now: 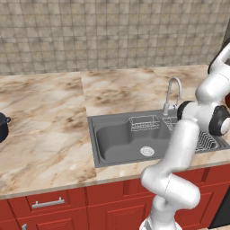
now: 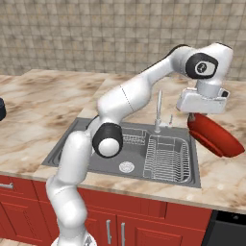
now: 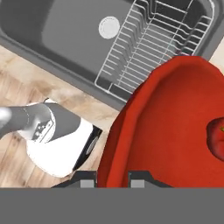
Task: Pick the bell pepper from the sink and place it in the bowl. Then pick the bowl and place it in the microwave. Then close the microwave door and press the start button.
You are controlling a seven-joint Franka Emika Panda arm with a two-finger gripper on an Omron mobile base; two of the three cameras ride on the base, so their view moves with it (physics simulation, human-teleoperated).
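My gripper (image 2: 195,115) is shut on the rim of the red bowl (image 2: 217,138) and holds it tilted in the air, above the counter just right of the sink (image 2: 91,144). In the hand view the rim passes between the fingertips of the gripper (image 3: 113,178), and the bowl (image 3: 175,131) takes up the right half. The red bell pepper (image 3: 217,138) lies inside it at the right edge, partly cut off. The grey sink (image 1: 117,139) below shows its round drain. The microwave and its door are out of view.
A wire rack (image 2: 166,156) sits in the sink's right part, with the chrome faucet (image 2: 158,113) behind it. A dark blue pot (image 1: 2,126) stands at the far left of the marble counter (image 1: 45,134). Red cabinet fronts (image 1: 67,206) run below.
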